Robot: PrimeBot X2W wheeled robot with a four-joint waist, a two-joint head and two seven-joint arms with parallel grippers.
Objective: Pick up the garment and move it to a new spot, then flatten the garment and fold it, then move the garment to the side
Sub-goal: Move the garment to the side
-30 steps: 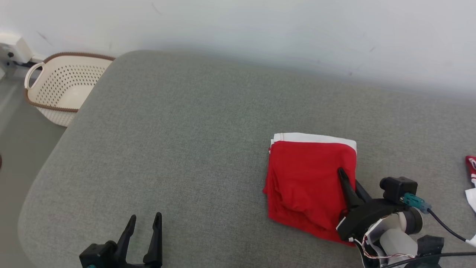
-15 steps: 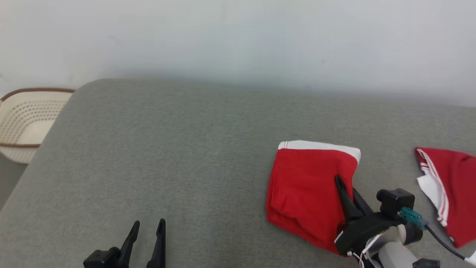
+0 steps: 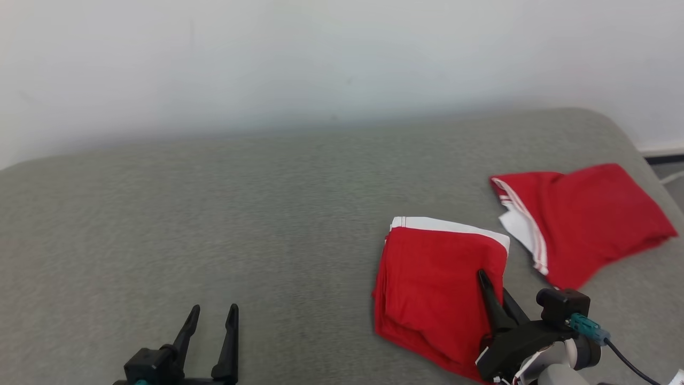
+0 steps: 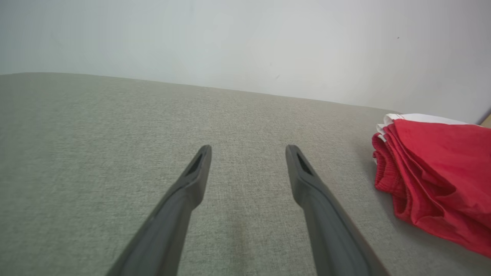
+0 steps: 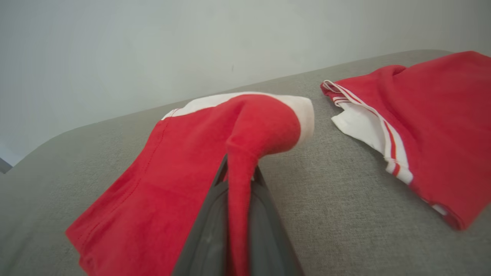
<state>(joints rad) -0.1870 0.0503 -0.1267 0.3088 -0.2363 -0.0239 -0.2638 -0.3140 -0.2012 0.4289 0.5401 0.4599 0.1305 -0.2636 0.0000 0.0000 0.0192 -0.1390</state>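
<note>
On the cushion (image 3: 214,214), near right: your right claw (image 3: 489,283), clamped on the folded red garment (image 3: 433,283) at its right edge. Near left: your left claw (image 3: 214,307), fingers wide apart, empty. Far right: a second red garment (image 3: 582,214), apart.
</note>
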